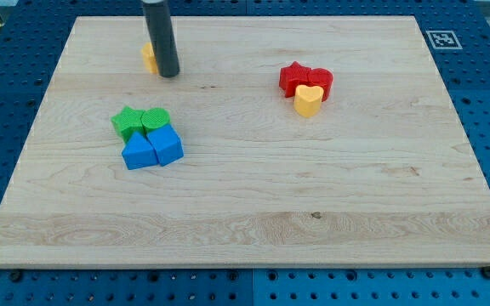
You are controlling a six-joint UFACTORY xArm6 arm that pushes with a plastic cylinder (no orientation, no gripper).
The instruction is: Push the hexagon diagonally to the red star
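A yellow hexagon block (pixel 149 58) lies near the view's top left, mostly hidden behind the rod. My tip (pixel 169 74) rests on the board right against the hexagon's right side. The red star (pixel 293 78) sits at the upper right of the middle, touching a second red block (pixel 320 81) on its right. A yellow heart (pixel 308 100) touches both red blocks from below.
A cluster lies left of centre: a green star (pixel 128 123), a green round block (pixel 155 120), a blue triangle (pixel 138 154) and a blue block (pixel 166 145). The wooden board (pixel 253 212) lies on a blue pegboard table.
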